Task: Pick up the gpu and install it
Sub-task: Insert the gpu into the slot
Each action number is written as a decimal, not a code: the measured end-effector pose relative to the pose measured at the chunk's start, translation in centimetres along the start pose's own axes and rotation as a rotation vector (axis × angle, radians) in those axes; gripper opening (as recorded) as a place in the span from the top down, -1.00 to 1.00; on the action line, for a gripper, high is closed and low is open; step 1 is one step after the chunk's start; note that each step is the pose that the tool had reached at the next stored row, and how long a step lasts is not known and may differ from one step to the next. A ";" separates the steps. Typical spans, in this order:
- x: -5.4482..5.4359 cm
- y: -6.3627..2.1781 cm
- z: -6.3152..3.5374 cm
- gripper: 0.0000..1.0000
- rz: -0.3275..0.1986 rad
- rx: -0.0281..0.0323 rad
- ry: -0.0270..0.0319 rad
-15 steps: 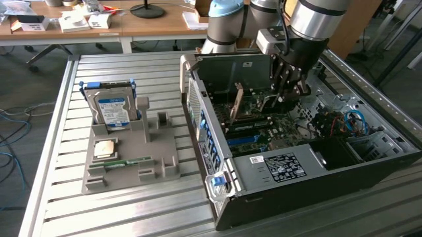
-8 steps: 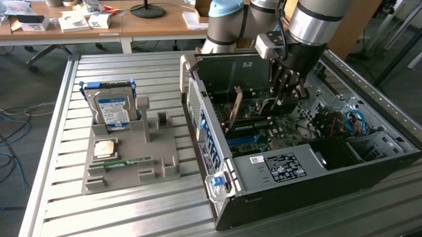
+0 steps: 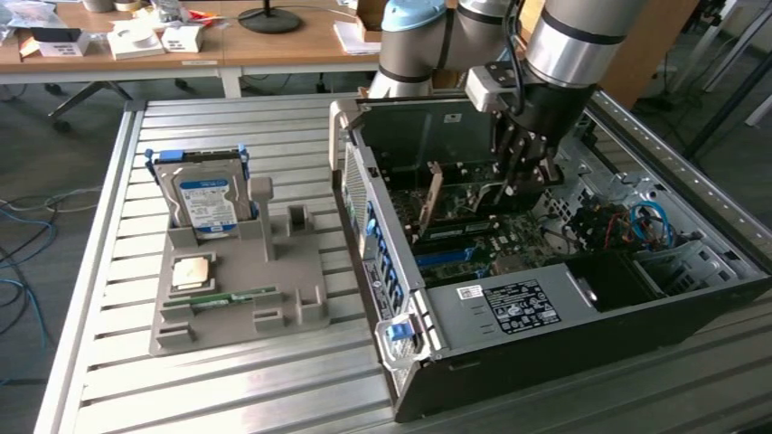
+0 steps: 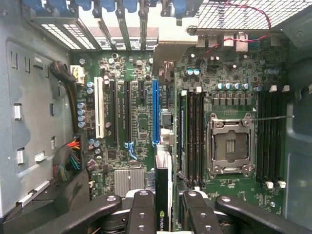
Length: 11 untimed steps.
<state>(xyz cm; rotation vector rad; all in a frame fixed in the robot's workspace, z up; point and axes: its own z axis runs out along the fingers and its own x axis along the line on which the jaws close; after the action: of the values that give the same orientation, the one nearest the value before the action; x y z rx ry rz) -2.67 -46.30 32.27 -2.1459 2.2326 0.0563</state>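
My gripper (image 3: 519, 185) is lowered into the open computer case (image 3: 507, 298) and is shut on the gpu (image 3: 473, 201), a thin dark card standing on edge with its metal bracket toward the case's rear wall. In the wrist view the gpu (image 4: 163, 187) appears edge-on between the two black fingers (image 4: 143, 212), with a green logo on its edge. It hangs over the motherboard (image 4: 141, 122), in line with the long blue slot (image 4: 155, 112). Whether its lower edge touches the slot is hidden.
A grey holder tray (image 3: 241, 271) on the slatted table carries a boxy hard drive (image 3: 205, 201), a CPU chip (image 3: 193, 271) and a green memory stick (image 3: 235, 297). Inside the case are an empty CPU socket (image 4: 230, 146), black memory slots (image 4: 195, 136) and cable bundles (image 4: 73, 156).
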 end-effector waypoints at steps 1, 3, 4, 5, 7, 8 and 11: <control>0.0 0.00 0.14 0.47 0.000 0.0001 -0.0003; 0.0 0.00 0.43 0.47 0.000 0.0000 0.0000; 0.0 0.00 0.59 0.47 0.000 -0.0001 0.0001; 0.0 0.00 0.74 0.47 0.000 -0.0001 -0.0001; 0.0 0.00 0.84 0.47 0.000 -0.0001 0.0001; 0.0 0.00 0.84 0.47 0.000 -0.0001 0.0001; 0.0 0.00 0.84 0.47 0.000 -0.0001 0.0000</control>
<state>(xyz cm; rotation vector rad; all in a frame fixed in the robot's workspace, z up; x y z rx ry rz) -2.67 -46.30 31.42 -2.1459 2.2327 0.0564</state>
